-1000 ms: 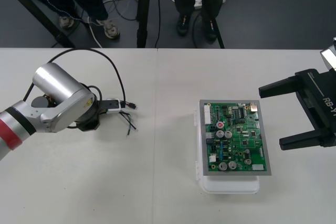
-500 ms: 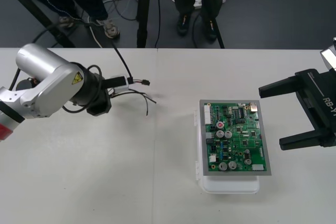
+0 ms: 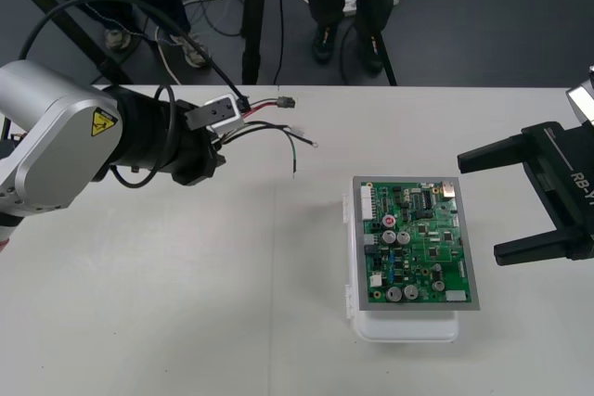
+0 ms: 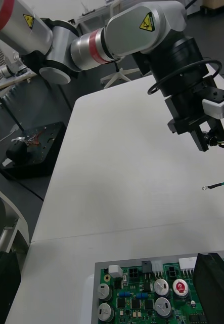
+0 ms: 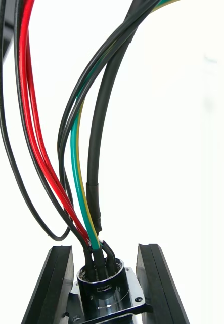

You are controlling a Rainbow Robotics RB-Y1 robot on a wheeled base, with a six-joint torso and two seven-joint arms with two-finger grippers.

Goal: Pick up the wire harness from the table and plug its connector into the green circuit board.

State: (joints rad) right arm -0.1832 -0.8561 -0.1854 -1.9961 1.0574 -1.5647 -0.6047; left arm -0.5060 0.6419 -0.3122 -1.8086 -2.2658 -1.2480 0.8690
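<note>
**Gripping the harness by its socket, well apart from the board**

Front view: the black two-finger left gripper (image 3: pixel 215 134), on its silver arm, has its jaws closed on the near end of the thin-wired red, black and green wire harness (image 3: pixel 264 127). The wires fan out of the jaws toward the right arm's side. The small black plug (image 3: pixel 285 100) is well out from the jaws, on the red and black strands. A green wire (image 3: pixel 302 139) ends in a small metal ring just below it. The flat green circuit board (image 3: pixel 419 252) sits on its white plastic base (image 3: pixel 408 326), well apart from the left jaws and from the plug. The black right gripper (image 3: pixel 480 208) hangs to the right of the board, high over the plain light table (image 3: pixel 186 303). Its jaws are spread wide with nothing between them.

Right wrist view: the left gripper (image 4: pixel 205 136) hangs over the table beyond the green circuit board (image 4: pixel 142 293), with wires leaving its jaws sideways. The green wire (image 4: pixel 220 184) trails between those jaws and the board, touching neither. One of the right arm's own black fingers (image 4: pixel 215 288) lies over the board's corner, and its partner stands far off at the other side.

Left wrist view: the black fingers (image 5: pixel 53 283) of the left gripper (image 5: pixel 104 263) stand close together. The round metal socket (image 5: pixel 104 288) with its flange is pinched between them. The red, green and black wires rise straight out of the socket, away from the jaws.
</note>
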